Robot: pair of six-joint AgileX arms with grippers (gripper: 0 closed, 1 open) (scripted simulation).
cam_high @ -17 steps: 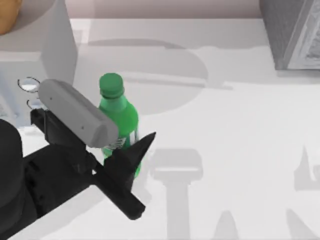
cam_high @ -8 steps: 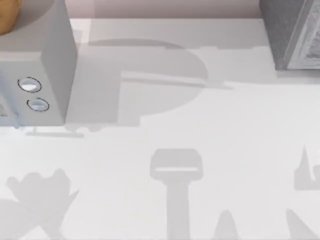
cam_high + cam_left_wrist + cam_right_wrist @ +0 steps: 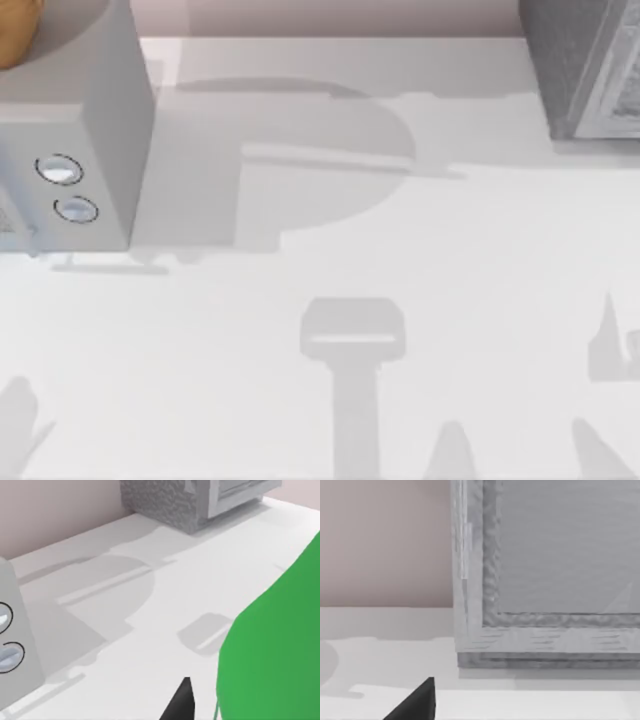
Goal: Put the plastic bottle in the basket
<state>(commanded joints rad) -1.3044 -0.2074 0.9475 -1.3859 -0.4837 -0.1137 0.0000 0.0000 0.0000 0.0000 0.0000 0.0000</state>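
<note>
- One plastic bottle (image 3: 272, 645) sits close against the left wrist camera, beside a dark fingertip (image 3: 181, 705) of the left pincer; whether that pincer is clamped on it cannot be told.
- White tabletop (image 3: 400, 250) carries a grey box with two round dials (image 3: 70, 150) at left and a speckled grey box (image 3: 585, 65) at right.
- Right pincer fingertip (image 3: 417, 702) sits near the speckled box; its state cannot be told.
</note>
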